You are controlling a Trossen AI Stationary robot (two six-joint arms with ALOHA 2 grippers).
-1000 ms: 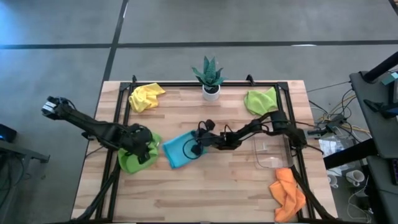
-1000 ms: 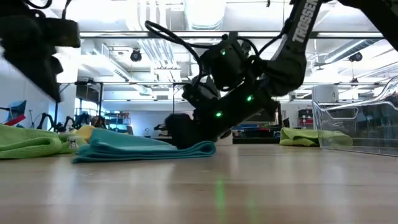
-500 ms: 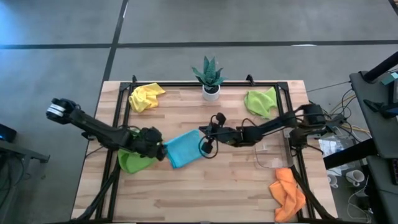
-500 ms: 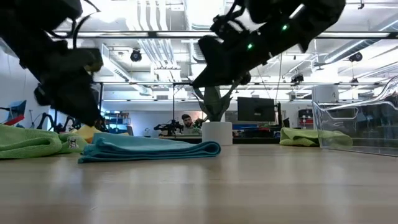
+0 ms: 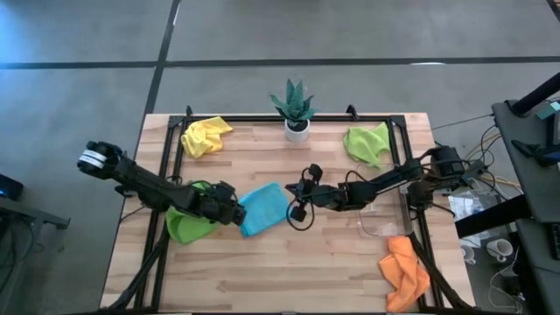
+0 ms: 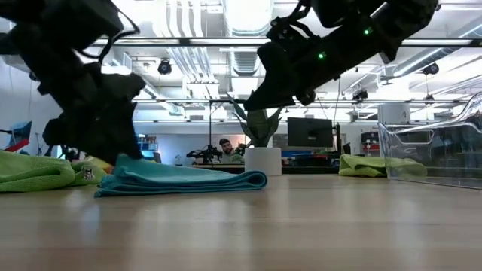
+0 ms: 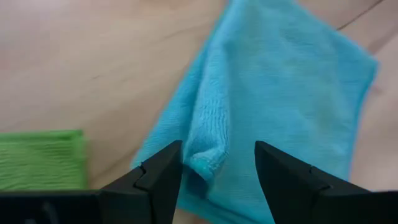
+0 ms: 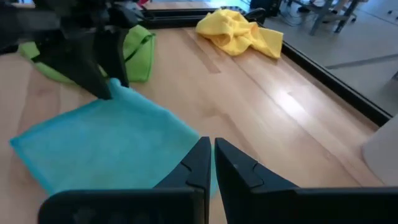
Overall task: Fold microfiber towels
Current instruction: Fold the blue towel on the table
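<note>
fold in progress, high view. the light blue towel [image 5: 263,208] lies doubled at the centre of the counter [image 5: 289,271]. the left gripper [image 5: 234,213], jaws parted, straddles the towel's left corner without clamping it; the right gripper [image 5: 296,211], closed and empty, hangs at its right edge. a lime green towel [image 5: 185,227] lies crumpled at centre left. yellow towel [image 5: 206,136] upper left, second green towel [image 5: 367,143] upper right and orange towel [image 5: 405,271] lower right look unfolded; most work remains.

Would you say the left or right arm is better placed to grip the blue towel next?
Probably the left: the left gripper is open astride a corner of the blue towel. The right gripper is shut, raised off the towel's other edge.
</note>
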